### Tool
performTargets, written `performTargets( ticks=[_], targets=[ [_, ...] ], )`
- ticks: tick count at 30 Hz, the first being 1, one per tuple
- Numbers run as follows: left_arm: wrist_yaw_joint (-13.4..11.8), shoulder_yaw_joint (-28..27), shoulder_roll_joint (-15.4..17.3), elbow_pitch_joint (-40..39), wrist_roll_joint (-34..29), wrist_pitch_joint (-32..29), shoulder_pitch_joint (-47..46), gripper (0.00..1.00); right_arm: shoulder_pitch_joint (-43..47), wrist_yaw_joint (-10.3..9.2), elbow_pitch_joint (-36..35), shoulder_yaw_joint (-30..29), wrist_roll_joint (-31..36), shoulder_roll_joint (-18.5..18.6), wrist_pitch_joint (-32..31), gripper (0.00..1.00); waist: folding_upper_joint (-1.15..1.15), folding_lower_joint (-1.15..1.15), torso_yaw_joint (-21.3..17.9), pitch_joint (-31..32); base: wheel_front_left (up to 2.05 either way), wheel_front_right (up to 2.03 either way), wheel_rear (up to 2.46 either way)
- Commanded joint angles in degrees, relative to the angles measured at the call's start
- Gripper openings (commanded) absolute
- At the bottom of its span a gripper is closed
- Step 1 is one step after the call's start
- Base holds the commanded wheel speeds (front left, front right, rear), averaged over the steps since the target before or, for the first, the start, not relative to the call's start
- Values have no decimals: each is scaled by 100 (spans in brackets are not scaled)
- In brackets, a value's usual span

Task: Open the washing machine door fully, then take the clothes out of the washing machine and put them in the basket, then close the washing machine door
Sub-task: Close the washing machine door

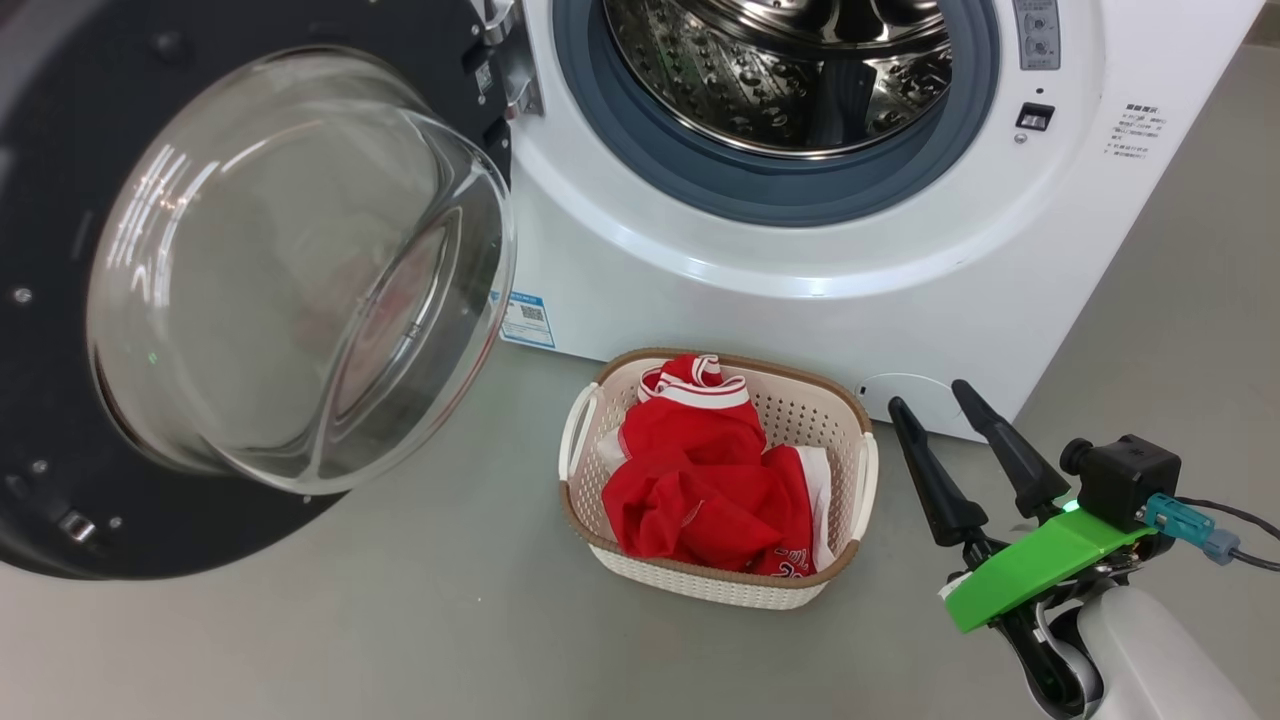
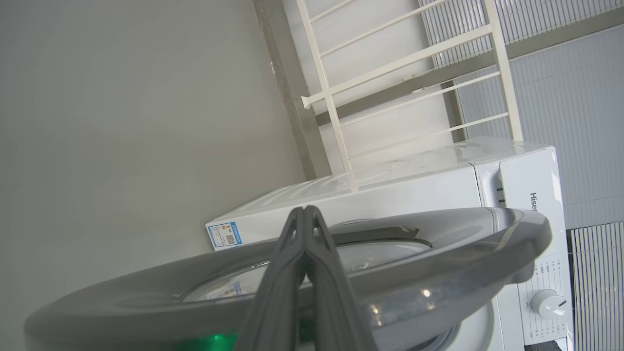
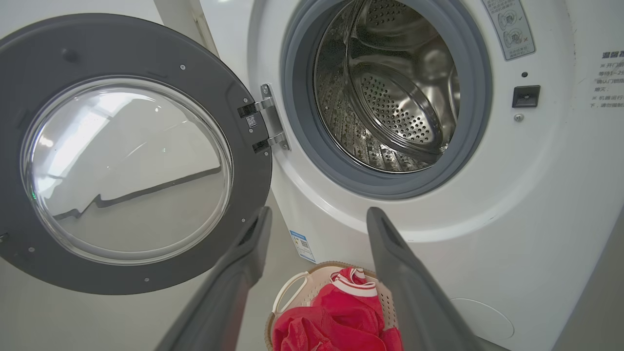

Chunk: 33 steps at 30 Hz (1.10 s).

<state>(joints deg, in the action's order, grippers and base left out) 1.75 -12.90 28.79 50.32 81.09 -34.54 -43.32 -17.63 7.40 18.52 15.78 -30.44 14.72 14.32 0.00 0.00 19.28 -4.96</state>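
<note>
The washing machine door (image 1: 60,400) stands wide open. Red clothes (image 1: 700,480) lie heaped in the basket (image 1: 720,590) on the floor before the washing machine (image 1: 800,290). The right gripper (image 1: 928,395) has its fingers spread, empty; the left gripper (image 2: 304,210) has its fingers pressed together by the door.

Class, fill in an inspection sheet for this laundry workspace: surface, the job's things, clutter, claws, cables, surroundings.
Surface: smooth grey floor.
Job's things: washing machine door swung wide open; drum looks empty where visible; red clothes lie in the basket, which stands on the floor before the washing machine.
Clutter: nothing seen.
Claws: right claw open, empty, beside the basket; left claw shut, empty, close over the door's outer side, contact unclear.
Cables: one dark cable, teal plug, at the right wrist camera.
Surroundings: white bar rack behind the machine.
</note>
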Motion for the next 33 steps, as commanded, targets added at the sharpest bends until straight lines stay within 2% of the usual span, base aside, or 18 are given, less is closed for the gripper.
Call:
performTargets(
  ticks=[1, 7, 15, 25, 33],
  targets=[
    [0, -40, 284, -254, 39, -178, 86, 0, 32, 9, -117, 69, 15, -11, 68, 100, 0, 0, 9, 29, 0, 0, 0],
    [-14, 54, 205, -827, 144, -635, 339, 0, 97, 9, -121, 47, 13, -31, 68, 100, 0, 0, 50, 87, 0, 0, 0],
    [-271, 117, 71, -1693, 342, -1169, 777, 0, 135, 9, -129, 52, 15, -77, 68, 100, 0, 0, 87, 128, 0, 0, 0],
    [-654, 113, -134, -2796, 552, -1477, 1226, 0, 170, 9, -132, 20, -1, -99, 68, 100, 0, 0, 102, 119, 0, 0, 0],
    [-857, 119, -240, -3350, 616, -1566, 1462, 0, 146, 9, -138, -3, 6, -113, 68, 100, 0, 0, 100, 89, 0, 0, 0]
  ],
)
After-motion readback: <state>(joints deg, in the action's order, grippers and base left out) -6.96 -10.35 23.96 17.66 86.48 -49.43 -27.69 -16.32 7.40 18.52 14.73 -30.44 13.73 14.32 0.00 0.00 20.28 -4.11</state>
